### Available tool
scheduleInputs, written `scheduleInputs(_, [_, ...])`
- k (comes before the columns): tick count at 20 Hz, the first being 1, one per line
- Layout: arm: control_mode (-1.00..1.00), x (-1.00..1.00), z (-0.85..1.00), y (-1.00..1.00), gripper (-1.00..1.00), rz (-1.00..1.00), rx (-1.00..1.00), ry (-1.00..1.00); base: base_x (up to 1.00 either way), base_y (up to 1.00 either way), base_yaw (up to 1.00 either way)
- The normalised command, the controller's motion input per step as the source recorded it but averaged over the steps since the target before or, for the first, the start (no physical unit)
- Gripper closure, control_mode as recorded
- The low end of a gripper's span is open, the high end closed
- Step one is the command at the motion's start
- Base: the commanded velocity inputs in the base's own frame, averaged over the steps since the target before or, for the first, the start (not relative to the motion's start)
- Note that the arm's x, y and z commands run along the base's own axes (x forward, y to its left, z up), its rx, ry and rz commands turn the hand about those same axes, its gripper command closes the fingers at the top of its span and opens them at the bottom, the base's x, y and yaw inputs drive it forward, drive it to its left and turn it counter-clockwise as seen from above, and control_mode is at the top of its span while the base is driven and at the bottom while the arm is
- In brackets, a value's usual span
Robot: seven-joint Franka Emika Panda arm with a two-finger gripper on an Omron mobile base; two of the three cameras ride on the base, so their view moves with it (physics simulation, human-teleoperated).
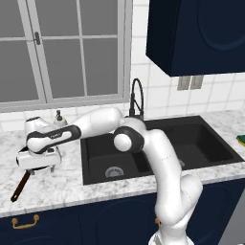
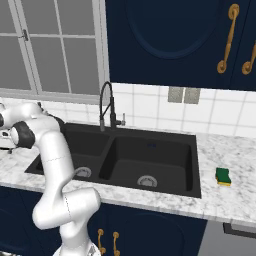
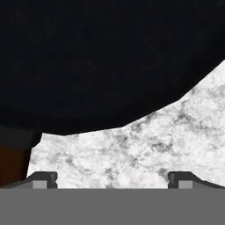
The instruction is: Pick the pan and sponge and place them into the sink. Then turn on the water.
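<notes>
While the arm reaches out to the left over the counter [image 1: 67, 189] in the left base view, you see its hand hanging low over the pan [image 1: 29, 171], whose black bowl is mostly hidden under the hand. The gripper [image 1: 37, 167] sits right down at the pan, its two fingers showing just below the hand. The pan's reddish-brown handle [image 1: 20, 187] sticks out toward the near left across the marble. Just right of the pan lies the sink [image 1: 158, 162], with a grey drain showing in its left basin. The black coil faucet [image 1: 137, 99] stands at the sink's far edge, and a beige soap dispenser [image 1: 59, 117] stands behind the arm near the window [image 1: 67, 48]. At the far right edge of the picture you catch the sponge [image 1: 241, 140], on the counter right of the sink, well apart from the pan.

In the right base view you see both basins of the sink, each with its round drain, and the faucet at the far rim between them. The sponge lies flat on the marble to the right of the sink, green face up, near the rim but not touching it. The arm bends away to the left.

In the hand view the pan's black body fills the upper part, with its handle at the lower left and marble below. The two fingertips [image 3: 41, 179] stand wide apart at the bottom, released, with nothing between them.
</notes>
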Motion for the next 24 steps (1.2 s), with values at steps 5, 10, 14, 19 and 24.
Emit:
scheduleInputs(5, [-1.0, 0.0, 0.05, -0.18, -1.0, -0.09, 0.0, 0.0, 0.0, 0.0, 0.0])
scheduleInputs(10, [-1.0, 0.0, 0.0, 0.12, -1.0, -0.14, 0.0, 0.0, 0.0, 0.0, 0.0])
scheduleInputs(14, [-1.0, -0.01, 0.18, 0.08, -1.0, -0.22, 0.0, 0.0, 0.0, 0.0, 0.0])
scheduleInputs(19, [-1.0, -0.01, 0.08, 0.31, -1.0, -0.18, 0.0, -0.02, 0.0, 0.0, 0.0])
scheduleInputs(24, [-1.0, -0.01, 0.0, 0.49, -1.0, -0.07, 0.0, -0.11, 0.0, 0.0, 0.0])
